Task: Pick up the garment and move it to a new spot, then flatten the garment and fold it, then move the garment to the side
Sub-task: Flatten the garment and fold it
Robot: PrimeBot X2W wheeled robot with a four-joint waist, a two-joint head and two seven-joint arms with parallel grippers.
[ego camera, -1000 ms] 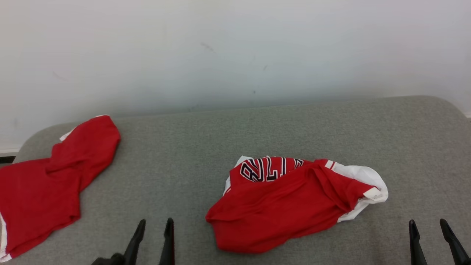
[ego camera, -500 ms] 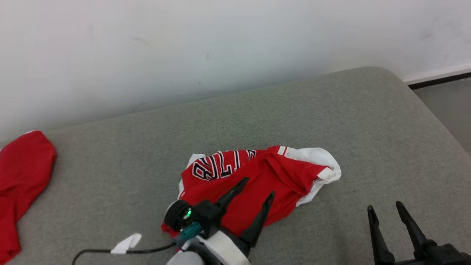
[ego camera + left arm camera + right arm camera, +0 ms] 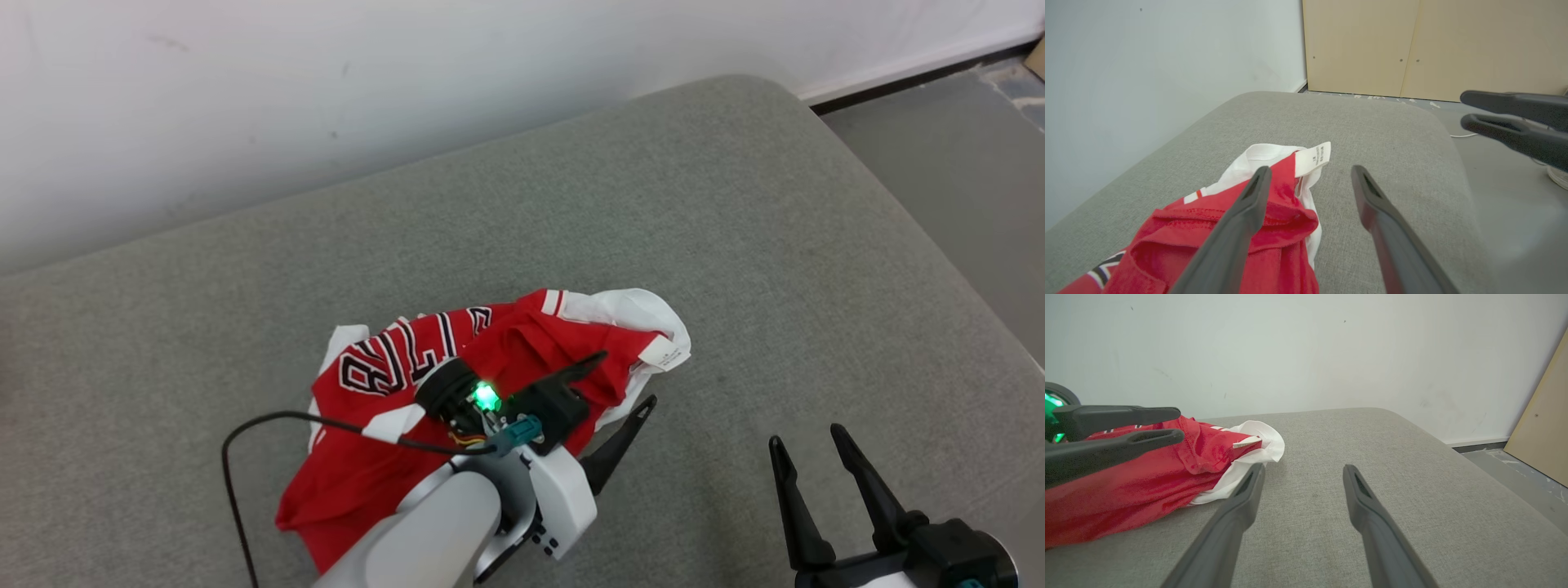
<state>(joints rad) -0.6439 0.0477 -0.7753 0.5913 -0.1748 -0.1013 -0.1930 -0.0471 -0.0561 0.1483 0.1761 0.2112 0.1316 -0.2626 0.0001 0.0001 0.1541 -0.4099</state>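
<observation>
The garment (image 3: 384, 457) is a red jersey with white trim and black lettering, lying crumpled on the grey cushion (image 3: 735, 245). My left gripper (image 3: 629, 378) hovers open over the garment's right end, one finger above the red cloth and the other above bare cushion. In the left wrist view the left gripper (image 3: 1311, 168) straddles the white label (image 3: 1312, 157) at the edge of the garment (image 3: 1286, 212), gripping nothing. My right gripper (image 3: 804, 435) stands open and empty to the garment's right. The right wrist view shows the right gripper (image 3: 1303, 467) over bare cushion beside the garment (image 3: 1147, 486).
The cushion's rounded right edge drops to a grey floor (image 3: 939, 139). A white wall (image 3: 326, 82) runs along the back. A wooden panel (image 3: 1412, 41) stands beyond the cushion's end. A black cable (image 3: 245, 441) loops from my left wrist.
The head camera has swung right, so the other red garment has left the picture. My left arm has come in over the jersey's right end. Both grippers have stayed open.
</observation>
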